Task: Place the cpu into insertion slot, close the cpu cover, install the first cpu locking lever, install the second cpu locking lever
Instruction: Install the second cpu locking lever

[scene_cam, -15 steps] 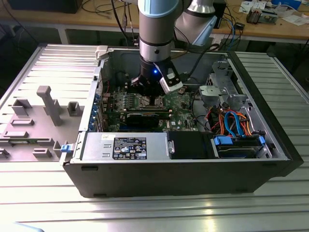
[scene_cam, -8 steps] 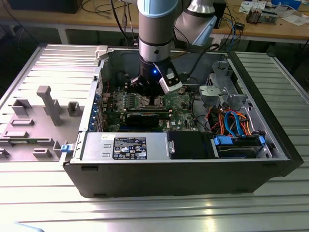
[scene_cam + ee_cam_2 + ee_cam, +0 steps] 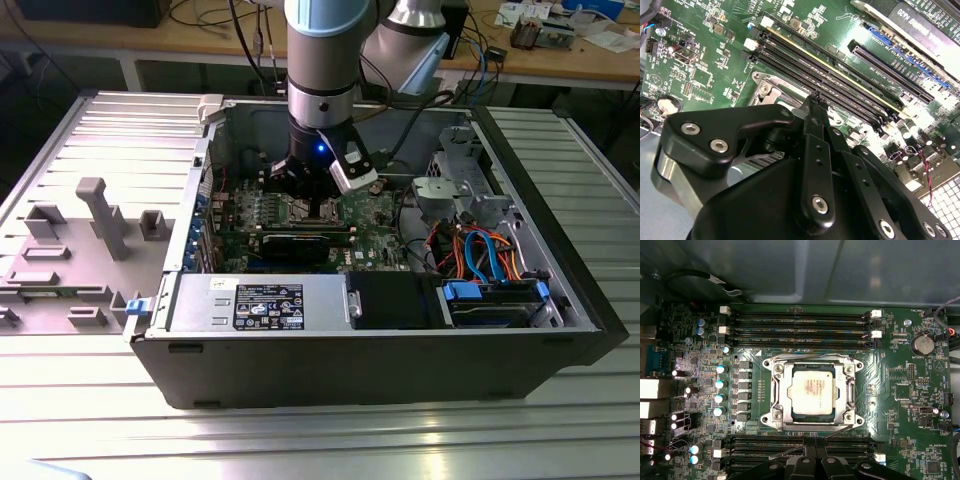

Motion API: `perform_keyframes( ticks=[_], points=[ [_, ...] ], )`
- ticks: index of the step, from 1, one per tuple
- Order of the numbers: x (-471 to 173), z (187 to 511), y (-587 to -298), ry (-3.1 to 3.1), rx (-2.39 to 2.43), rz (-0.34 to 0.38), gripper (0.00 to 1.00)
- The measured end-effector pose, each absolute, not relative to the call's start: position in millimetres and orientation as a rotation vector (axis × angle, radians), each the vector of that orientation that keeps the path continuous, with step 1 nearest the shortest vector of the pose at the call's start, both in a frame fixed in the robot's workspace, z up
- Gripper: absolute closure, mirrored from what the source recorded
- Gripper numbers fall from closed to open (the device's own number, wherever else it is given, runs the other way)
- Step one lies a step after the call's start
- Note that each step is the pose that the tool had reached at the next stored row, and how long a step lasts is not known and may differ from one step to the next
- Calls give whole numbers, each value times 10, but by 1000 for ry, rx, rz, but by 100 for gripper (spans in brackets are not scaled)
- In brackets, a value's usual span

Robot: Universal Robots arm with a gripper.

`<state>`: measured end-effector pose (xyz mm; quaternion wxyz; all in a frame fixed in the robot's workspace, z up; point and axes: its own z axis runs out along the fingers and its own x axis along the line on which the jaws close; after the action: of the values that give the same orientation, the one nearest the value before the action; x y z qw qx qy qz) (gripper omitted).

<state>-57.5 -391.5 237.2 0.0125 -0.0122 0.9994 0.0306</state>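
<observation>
Silver-grey cpu [image 3: 813,390], silver cpu cover [image 3: 781,396], green motherboard [image 3: 895,390], black hand [image 3: 814,102].

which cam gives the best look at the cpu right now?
The first wrist view: the square silver-grey metal-topped cpu lies flat in the socket, framed by the thin silver cpu cover, unobstructed. The exterior view catches only a small part of the socket below the arm. In the second wrist view the black gripper blocks it.

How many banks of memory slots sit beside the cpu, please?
2: one bank between the cpu and the case wall, one between the cpu and the gripper, partly hidden by it.
</observation>
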Motion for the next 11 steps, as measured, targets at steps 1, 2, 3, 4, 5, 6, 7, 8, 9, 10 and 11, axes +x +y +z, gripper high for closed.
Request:
perform_keyframes(
  ticks=[1,2,3,4,5,6,7,8,9,10,11],
  points=[
    [-575,2372,-3915,3115,-38,95,89],
    [-575,2372,-3915,3115,-38,95,89],
    [-575,2372,-3915,3115,-38,95,89],
    [-576,2372,-3915,3115,-38,95,89],
    [-575,2372,-3915,3115,-38,95,89],
    [-575,2372,-3917,3115,-38,95,89],
    [-576,2372,-3920,3115,-38,98,89],
    [-575,2372,-3927,3114,-38,111,89],
    [-575,2372,-3934,3114,-38,130,89],
    [-576,2372,-3944,3112,-37,151,89],
    [-576,2371,-3953,3112,-37,162,89]
  ],
)
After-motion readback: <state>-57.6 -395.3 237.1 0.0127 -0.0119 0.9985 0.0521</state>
